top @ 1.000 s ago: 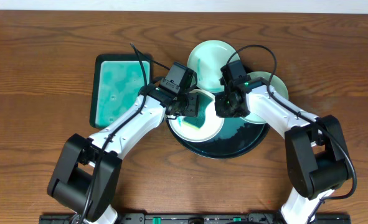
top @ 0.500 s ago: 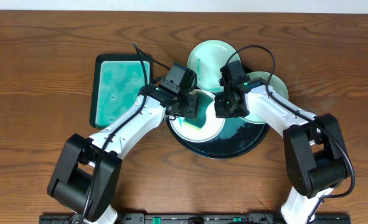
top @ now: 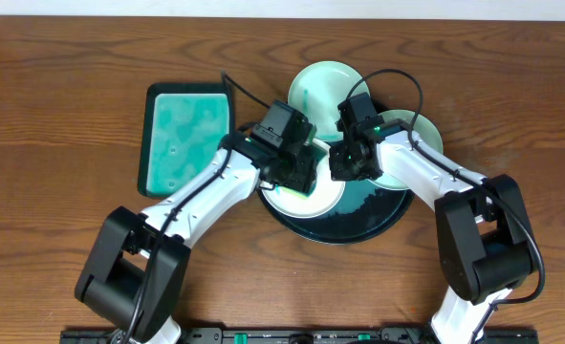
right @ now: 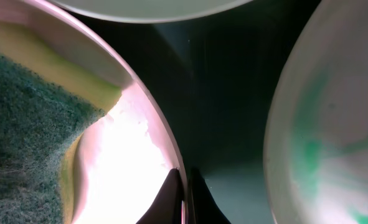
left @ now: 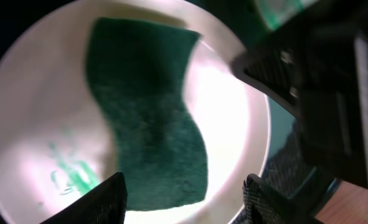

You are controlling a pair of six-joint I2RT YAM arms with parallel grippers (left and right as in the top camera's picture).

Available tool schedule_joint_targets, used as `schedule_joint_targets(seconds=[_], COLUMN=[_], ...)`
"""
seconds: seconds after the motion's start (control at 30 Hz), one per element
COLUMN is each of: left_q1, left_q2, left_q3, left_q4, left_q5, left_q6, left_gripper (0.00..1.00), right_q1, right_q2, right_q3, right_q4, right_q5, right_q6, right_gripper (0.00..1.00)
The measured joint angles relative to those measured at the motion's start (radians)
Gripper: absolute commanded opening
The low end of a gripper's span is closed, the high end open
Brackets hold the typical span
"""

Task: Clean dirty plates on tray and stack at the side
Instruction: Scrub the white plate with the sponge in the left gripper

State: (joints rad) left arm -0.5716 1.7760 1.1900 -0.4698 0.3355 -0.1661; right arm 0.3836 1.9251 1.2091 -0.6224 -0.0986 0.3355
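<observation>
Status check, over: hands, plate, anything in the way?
Left hand open above sponge on near plate. Right hand shut on its rim. Smeared plate close beside right hand; none stacked.

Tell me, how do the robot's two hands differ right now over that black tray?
The left hand stands open, its fingers straddling the dark green sponge that lies on the small round white plate; the right hand is pinched shut on that plate's rim. The left hand holds nothing, the right hand grips. Both are over the large round black tray.

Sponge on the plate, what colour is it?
The sponge is dark green on top with a yellow layer beneath; the right wrist view shows both.
</observation>
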Motion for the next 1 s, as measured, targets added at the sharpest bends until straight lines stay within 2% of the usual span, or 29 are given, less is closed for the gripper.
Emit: schedule_joint_targets(seconds=[0.47,0.8,0.9,1.0], left_q1=[-0.023,-0.055,-0.057,-0.056], left_q2=[0.001,0.027,0.073,0.123], left_q3=[-0.01,-0.019,-0.019,-0.021], left_q4=[-0.014,0.101,0.124,0.144], left_q5=[-0.086,-0.125,-0.138,-0.156], left_q6=[0.04,0.04,0.04,0.045], left_gripper=[0.61,0.6,0.57,0.44], right_q1=[0.0,0.0,0.0,0.0], right_q2=[0.0,0.0,0.0,0.0], right_q3=[0.0,0.0,0.0,0.0], right_q4=[0.004,0.013,0.013,0.013], right_q5=[0.0,0.002,0.002,0.002], right_q6=[0.0,0.0,0.0,0.0], right_gripper=[0.01,0.01,0.01,0.01])
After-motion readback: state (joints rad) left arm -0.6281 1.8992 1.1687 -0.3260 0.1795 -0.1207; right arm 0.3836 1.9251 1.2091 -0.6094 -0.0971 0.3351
